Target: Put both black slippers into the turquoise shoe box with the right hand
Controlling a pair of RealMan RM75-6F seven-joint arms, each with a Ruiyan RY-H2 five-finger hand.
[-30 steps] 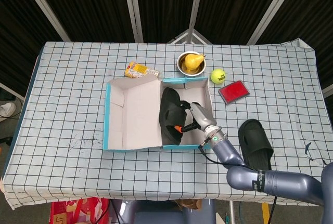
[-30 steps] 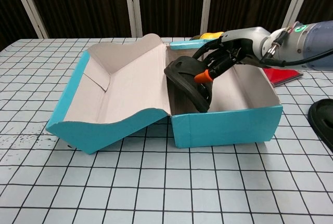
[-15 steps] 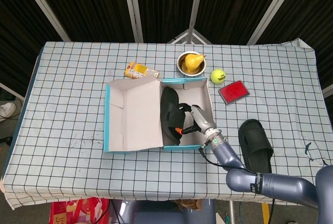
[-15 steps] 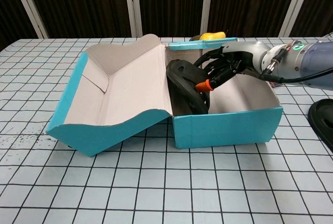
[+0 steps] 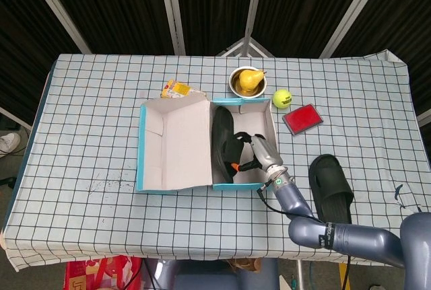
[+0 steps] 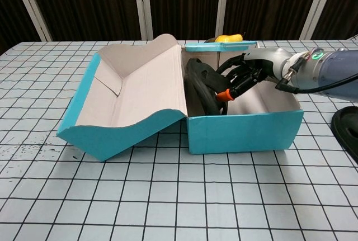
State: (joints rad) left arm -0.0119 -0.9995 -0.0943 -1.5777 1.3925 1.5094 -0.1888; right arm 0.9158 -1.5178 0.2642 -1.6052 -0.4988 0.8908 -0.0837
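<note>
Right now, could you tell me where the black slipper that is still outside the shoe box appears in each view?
Head view: the second black slipper lies on the checked tablecloth, lower right of the turquoise shoe box.
Chest view: only its edge shows, cut off at the right border, right of the box.
Shared landmark: the right hand reaching into the box, just left of the slipper.

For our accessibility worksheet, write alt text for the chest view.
A robot's right hand holds a black slipper on edge inside an open turquoise shoe box on a checked table. A second black slipper lies outside, at the right edge.
</note>
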